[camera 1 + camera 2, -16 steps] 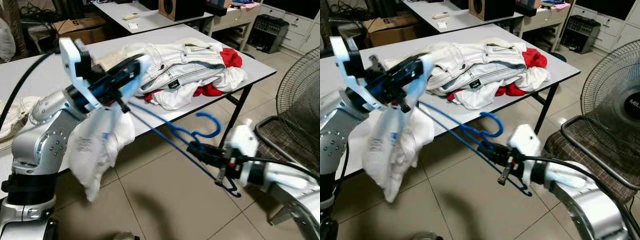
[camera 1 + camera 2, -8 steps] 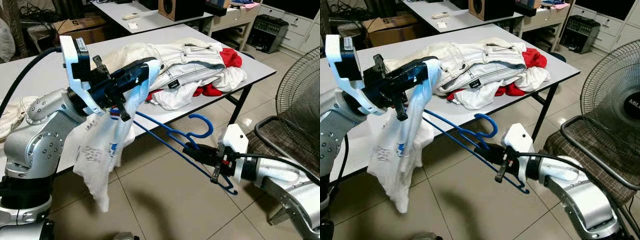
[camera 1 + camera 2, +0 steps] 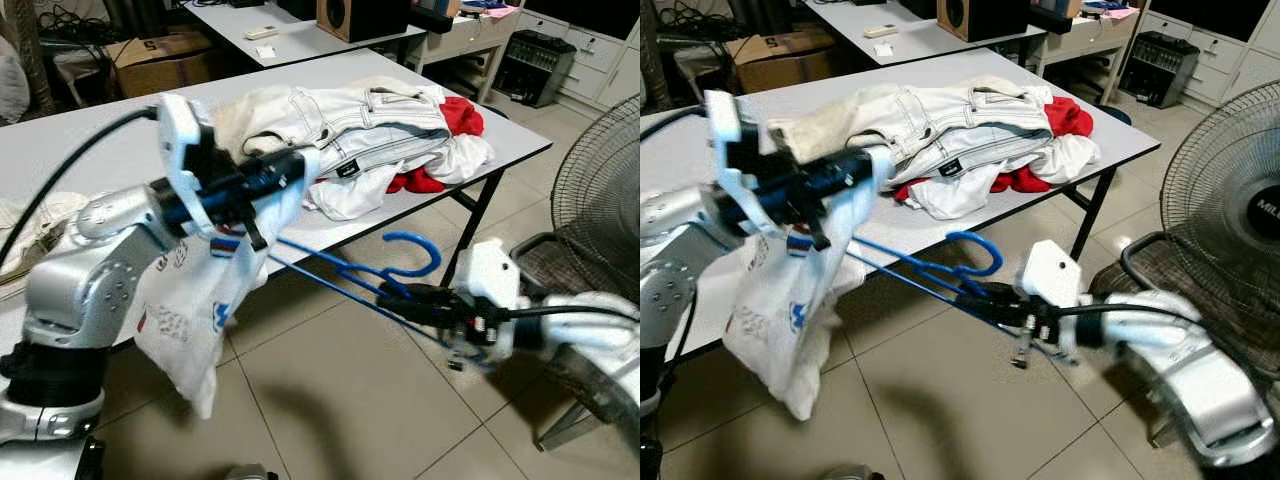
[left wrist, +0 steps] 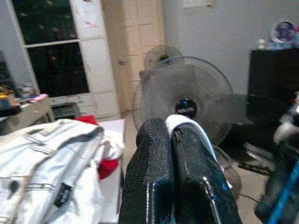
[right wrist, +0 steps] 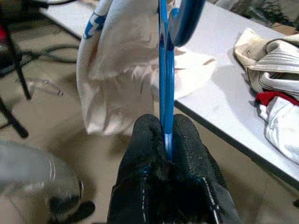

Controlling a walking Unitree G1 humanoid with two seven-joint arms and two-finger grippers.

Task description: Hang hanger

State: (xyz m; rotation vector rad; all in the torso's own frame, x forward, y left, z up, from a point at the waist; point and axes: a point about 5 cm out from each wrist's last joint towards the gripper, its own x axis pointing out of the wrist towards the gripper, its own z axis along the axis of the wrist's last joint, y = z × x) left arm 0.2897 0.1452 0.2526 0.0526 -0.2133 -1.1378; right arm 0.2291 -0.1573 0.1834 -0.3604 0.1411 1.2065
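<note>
The far end of the thin blue plastic hanger (image 3: 352,277) runs in under the hanging white printed T-shirt (image 3: 195,310) and is lost there, so how far it reaches into the cloth cannot be told. The right arm is smeared with motion blur, and the lower bar of the hanger beside it is hard to make out.

The left gripper (image 3: 278,170) is raised above the edge of the grey tabletop (image 3: 90,150), its two black textured fingers (image 4: 149,186) pressed together on a fold of the T-shirt, which droops limp from them towards the tiled floor (image 3: 330,400). The right gripper (image 3: 415,298) is high over the floor beside the tabletop, its fingers closed tight on the hanger's thin blue bar just below the curved hook (image 3: 412,256).

Since half a second ago the left arm has shifted to the right and the shirt hangs wider, more of its blue and red print showing. The right gripper has moved a little to the right with the hanger.

On the tabletop lies a rumpled pile of pale denim clothes (image 3: 370,125) over a red garment (image 3: 462,115). A round wire-caged fan (image 3: 600,190) stands at the right.
</note>
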